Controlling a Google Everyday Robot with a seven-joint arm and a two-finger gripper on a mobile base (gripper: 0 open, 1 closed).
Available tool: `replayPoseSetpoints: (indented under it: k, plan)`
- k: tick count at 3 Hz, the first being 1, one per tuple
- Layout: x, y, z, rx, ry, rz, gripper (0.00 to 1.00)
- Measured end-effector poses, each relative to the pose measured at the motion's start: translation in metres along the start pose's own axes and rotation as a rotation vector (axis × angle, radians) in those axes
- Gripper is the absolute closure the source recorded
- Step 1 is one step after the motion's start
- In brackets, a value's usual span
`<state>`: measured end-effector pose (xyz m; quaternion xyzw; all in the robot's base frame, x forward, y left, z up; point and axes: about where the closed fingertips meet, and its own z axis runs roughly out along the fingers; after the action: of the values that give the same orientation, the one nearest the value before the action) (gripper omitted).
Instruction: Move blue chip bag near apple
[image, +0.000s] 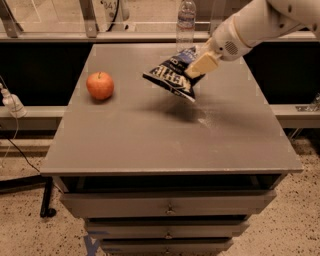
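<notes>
Halfway-ish, I reckon: the gripper (201, 66) is clamped on the blue chip bag (171, 78), up off the table (150, 145), with the apple (100, 85) well apart. Carry-over and set-down not yet done.

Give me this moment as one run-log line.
phase: carry | gripper: shut on blue chip bag, above table | blue chip bag: airborne, shadow beneath | apple: on table, apart from bag | placement: not yet done
</notes>
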<state>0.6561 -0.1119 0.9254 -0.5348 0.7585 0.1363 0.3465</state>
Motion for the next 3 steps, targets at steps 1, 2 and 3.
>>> replayPoseSetpoints:
  k: [1, 2, 3]
  plan:
    - [-0.032, -0.010, 0.025, -0.012, -0.065, -0.060, 1.00]
    - [-0.051, -0.020, 0.051, -0.024, -0.115, -0.108, 1.00]
    - [-0.067, -0.026, 0.073, -0.032, -0.151, -0.145, 1.00]
